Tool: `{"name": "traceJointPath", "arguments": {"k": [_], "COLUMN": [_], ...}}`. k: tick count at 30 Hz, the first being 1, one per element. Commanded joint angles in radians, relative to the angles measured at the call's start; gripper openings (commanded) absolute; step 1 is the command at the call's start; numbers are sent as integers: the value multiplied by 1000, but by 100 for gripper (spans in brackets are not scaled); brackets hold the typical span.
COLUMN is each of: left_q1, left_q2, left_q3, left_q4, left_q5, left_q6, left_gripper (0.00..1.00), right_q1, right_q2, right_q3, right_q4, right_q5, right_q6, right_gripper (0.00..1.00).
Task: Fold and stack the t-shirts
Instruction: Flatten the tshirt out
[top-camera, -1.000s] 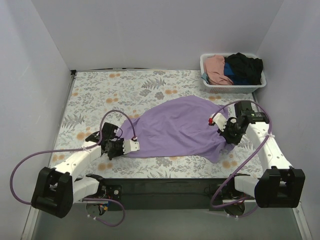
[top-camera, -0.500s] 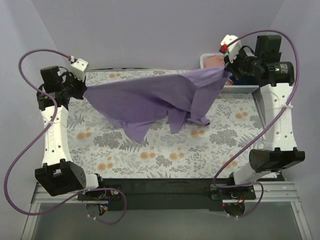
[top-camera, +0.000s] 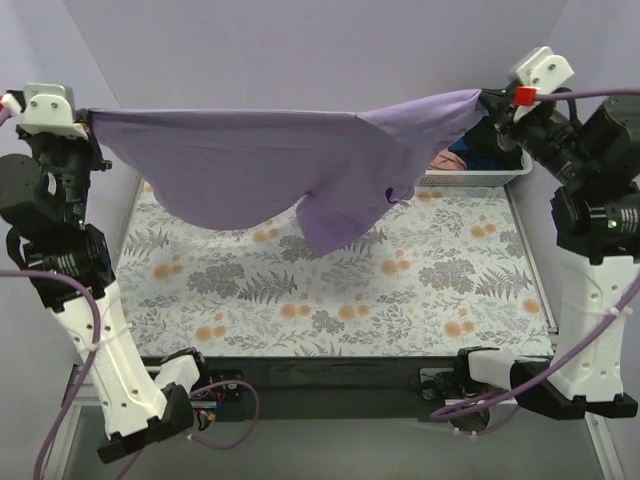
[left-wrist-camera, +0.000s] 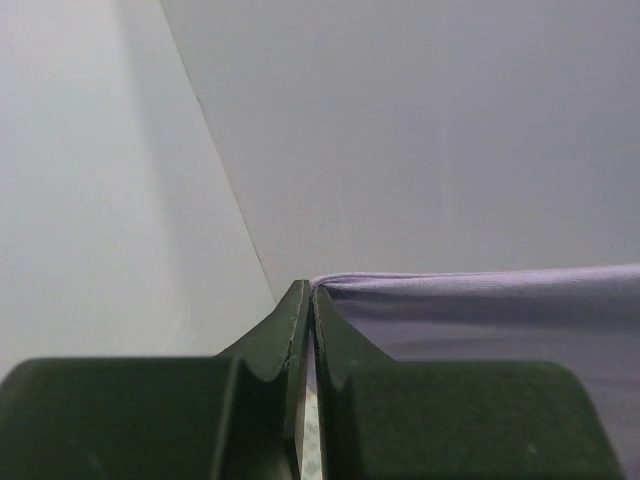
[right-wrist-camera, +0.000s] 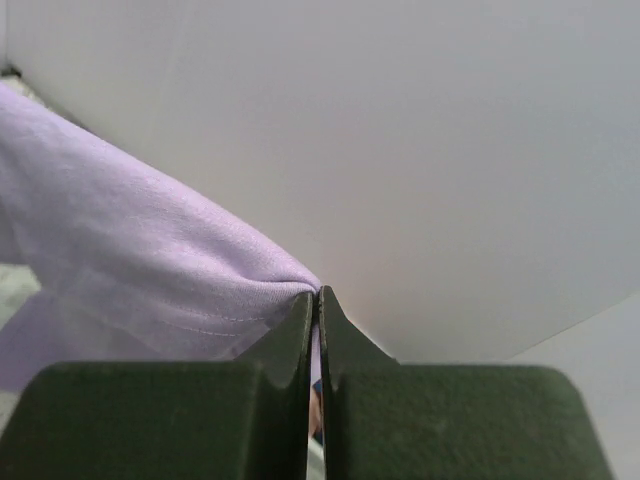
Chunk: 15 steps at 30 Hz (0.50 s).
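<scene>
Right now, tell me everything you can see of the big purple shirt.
The large lavender-purple cloth t-shirt hangs in the air, stretched wide between both arms. The left gripper pinches one end and the right gripper the other, both shut on the cloth. Its top edge runs nearly straight, the body sags below, and a bunched flap droops lowest near the middle, over the floral-patterned table. It looks soft, thin and plain.

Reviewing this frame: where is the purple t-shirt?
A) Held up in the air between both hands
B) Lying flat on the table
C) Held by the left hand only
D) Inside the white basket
A: the purple t-shirt hangs spread above the table, one end pinched in the left hand and the other in the right hand.
</scene>
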Motion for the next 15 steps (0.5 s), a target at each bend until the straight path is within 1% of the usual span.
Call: {"name": "traceJointPath", "arguments": {"k": [1,2,6,9,12,15], "left_q1": [16,16,14,16,16,14], "left_q2": [-10,0,49,94,123,149], "left_q3": [76,118,193,224,210,163], "left_q4": [94,95,124,147,174,189], "left_q5": [-132,-143,-142,-137,-116,-77], "left_q6": [-44,-44,-29,-12,17,37], "left_gripper": [0,0,0,0,0,0], "right_q1": [-12,-12,-12,-12,-12,-9], "right_q2": [-42,-31,23,67,98,133], "right_q3": [16,48,127,176,175,153], "right_q4": [216,219,254,293,342,359], "right_q5": [66,71,83,92,91,63], "right_q6": [73,80,95,110,121,127], "right_gripper": [1,1,1,1,1,1]}}
